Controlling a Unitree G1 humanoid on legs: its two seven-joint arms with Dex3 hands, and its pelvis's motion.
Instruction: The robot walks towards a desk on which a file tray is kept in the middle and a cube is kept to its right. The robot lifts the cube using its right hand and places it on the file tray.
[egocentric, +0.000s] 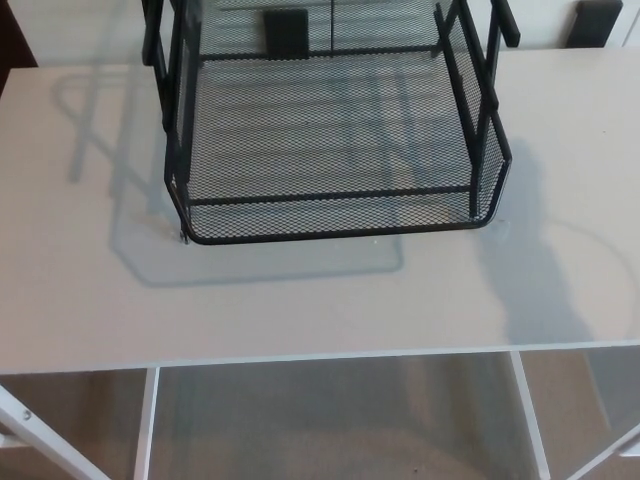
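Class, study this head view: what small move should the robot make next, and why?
Probably look further right. The file tray sits on the desk, but no cube and neither hand shows in view, so the cube must be found before reaching.

Beige carpet floor (330, 425) shows at 6 o'clock, with white frame bars (146, 420) crossing it. Dark block (598, 22) up at 1 o'clock, smaller dark slab (285, 32) at 12.
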